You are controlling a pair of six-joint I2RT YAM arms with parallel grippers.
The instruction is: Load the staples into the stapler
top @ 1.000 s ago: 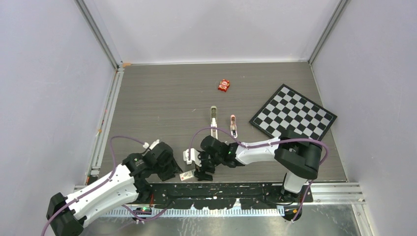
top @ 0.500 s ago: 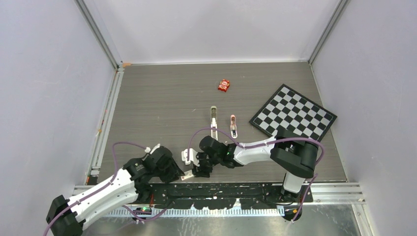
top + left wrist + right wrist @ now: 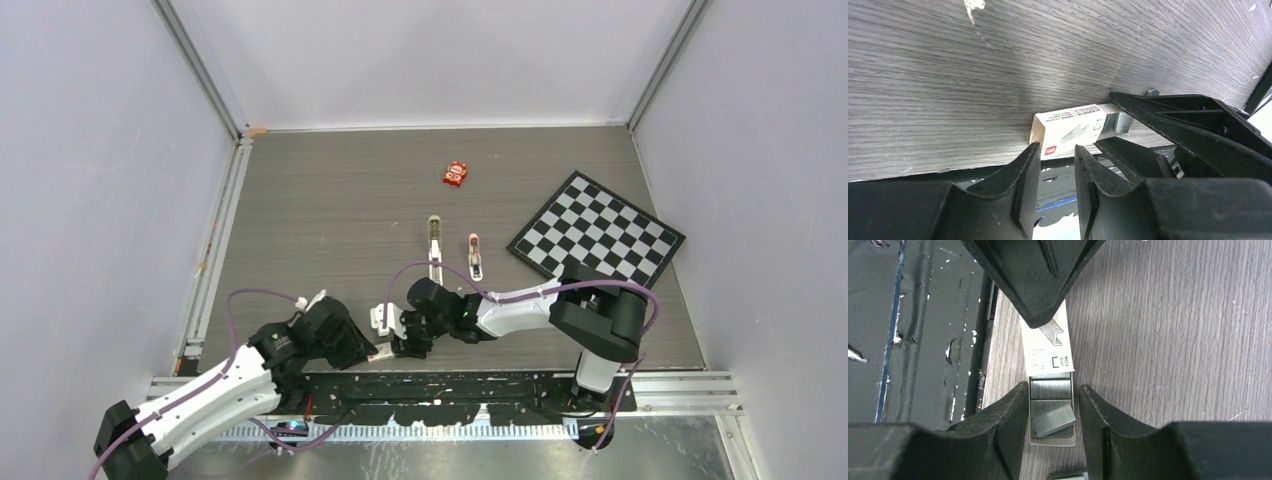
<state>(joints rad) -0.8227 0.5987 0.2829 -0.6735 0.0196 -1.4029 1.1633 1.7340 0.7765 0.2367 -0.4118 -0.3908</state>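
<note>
Right jaws astride staples [image 3: 1052, 412], beside table [image 3: 1173, 340] edge

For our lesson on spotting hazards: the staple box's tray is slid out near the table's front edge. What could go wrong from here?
1. One block of staples lies skewed in the tray; a squeeze by the right tool flanking it may flick it out.
2. The box sits beside the black rail, so loose staples could drop there.

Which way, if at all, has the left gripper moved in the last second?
Yes: the left gripper has slid slightly toward the black base rail at the near edge, and a little rightward.
</note>
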